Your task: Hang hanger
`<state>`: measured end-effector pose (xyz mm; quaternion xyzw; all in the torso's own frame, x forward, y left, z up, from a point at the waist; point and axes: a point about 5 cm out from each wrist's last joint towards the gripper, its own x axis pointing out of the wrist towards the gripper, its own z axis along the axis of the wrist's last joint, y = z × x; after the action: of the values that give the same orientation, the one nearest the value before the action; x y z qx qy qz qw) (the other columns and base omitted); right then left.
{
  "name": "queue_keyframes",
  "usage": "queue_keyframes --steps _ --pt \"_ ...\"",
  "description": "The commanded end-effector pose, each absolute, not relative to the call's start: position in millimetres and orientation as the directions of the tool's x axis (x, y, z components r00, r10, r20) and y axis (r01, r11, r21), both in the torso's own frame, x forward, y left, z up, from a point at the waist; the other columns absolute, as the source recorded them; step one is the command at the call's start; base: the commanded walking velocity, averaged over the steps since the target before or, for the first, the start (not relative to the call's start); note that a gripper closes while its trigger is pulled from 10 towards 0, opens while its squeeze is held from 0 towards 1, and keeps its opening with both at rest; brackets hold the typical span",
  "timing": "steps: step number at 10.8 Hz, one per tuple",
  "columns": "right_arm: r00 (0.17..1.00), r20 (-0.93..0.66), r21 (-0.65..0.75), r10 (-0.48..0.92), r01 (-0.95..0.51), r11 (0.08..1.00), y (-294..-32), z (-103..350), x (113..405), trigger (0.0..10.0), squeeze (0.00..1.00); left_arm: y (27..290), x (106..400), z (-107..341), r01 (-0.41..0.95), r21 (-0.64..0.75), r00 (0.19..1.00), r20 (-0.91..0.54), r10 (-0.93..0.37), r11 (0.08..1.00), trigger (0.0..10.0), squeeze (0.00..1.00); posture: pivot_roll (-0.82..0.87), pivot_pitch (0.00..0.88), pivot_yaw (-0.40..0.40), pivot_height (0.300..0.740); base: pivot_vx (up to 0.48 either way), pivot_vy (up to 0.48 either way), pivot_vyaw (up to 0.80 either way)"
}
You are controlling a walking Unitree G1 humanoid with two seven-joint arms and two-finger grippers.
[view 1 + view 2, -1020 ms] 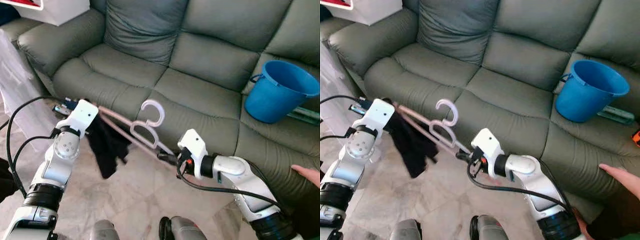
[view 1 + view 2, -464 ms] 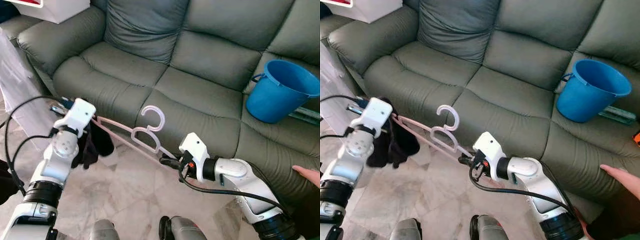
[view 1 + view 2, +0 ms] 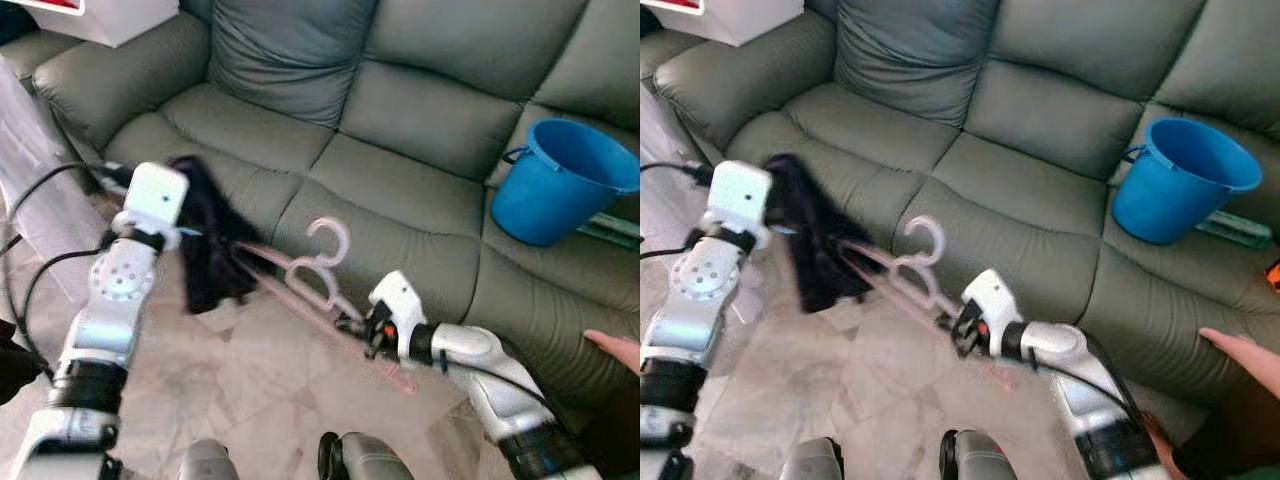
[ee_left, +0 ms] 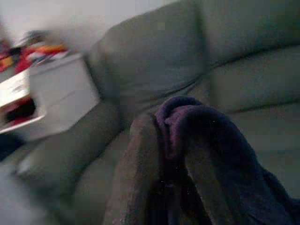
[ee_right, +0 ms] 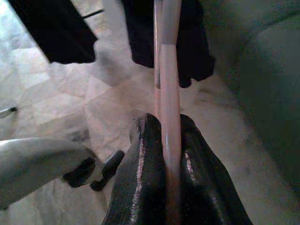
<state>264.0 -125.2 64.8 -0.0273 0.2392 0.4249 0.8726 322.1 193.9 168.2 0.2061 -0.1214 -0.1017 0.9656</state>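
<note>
Pinching the pink hanger [image 3: 318,283] tight, the right gripper [image 5: 165,154] is holding it up over the floor [image 3: 270,380], just in front of the green sofa's [image 3: 400,130] front edge. The left gripper [image 4: 164,187] is squeezing a dark cloth [image 3: 208,235] draped beside the hanger's far end. A blue bucket [image 3: 556,182] is sitting on the sofa's right seat.

Head stereo downward; wrists close-up.

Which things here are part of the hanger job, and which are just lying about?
Job:
- hanger, pinched in right gripper
- dark cloth, held by left gripper

Lying about:
- blue bucket on sofa
- white box
- person's hand on the sofa edge
</note>
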Motion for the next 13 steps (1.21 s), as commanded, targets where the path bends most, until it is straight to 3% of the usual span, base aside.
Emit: queue_keyframes --steps 1,3,5,6,8,11,13 --pt "0.574 -0.415 0.161 0.706 -0.717 0.678 -132 68 271 10.0 0.00 183 318 178 0.212 0.412 0.920 0.223 -0.323 0.886 10.0 0.00 -0.04 0.123 -0.078 0.740 0.000 0.000 0.00" --pt "0.722 -0.386 0.171 0.574 -0.556 0.813 -147 70 294 10.0 0.00 152 304 182 0.413 0.389 0.841 0.184 -0.509 0.823 10.0 0.00 -0.04 0.125 -0.080 0.740 0.000 0.000 0.00" --pt "0.881 -0.259 0.166 0.397 -0.365 0.916 -162 92 319 10.0 0.00 158 296 169 0.435 0.404 0.846 0.124 -0.519 0.805 10.0 0.00 -0.04 0.127 -0.076 0.740 0.000 0.000 0.00" --pt "0.949 -0.185 0.206 0.256 -0.218 0.954 -179 106 333 10.0 0.00 164 290 168 0.452 0.347 0.852 0.107 -0.513 0.822 10.0 0.00 -0.04 0.126 -0.075 0.740 0.000 0.000 0.00" --pt "0.999 -0.044 0.360 0.020 -0.003 0.933 -209 141 357 10.0 0.00 159 266 146 0.571 0.270 0.810 -0.028 -0.586 0.776 10.0 0.00 -0.03 0.126 -0.074 0.740 0.000 0.000 0.00" --pt "0.991 0.134 0.523 0.008 -0.078 0.849 -178 198 383 10.0 0.00 124 243 119 0.738 0.227 0.674 -0.194 -0.713 0.636 10.0 0.00 -0.02 0.120 -0.081 0.740 0.000 0.000 0.00" --pt "0.971 0.212 0.638 0.110 -0.223 0.737 -139 228 387 10.0 0.00 114 242 117 0.738 0.295 0.670 -0.213 -0.711 0.607 10.0 0.00 -0.03 0.119 -0.082 0.740 0.000 0.000 0.00"
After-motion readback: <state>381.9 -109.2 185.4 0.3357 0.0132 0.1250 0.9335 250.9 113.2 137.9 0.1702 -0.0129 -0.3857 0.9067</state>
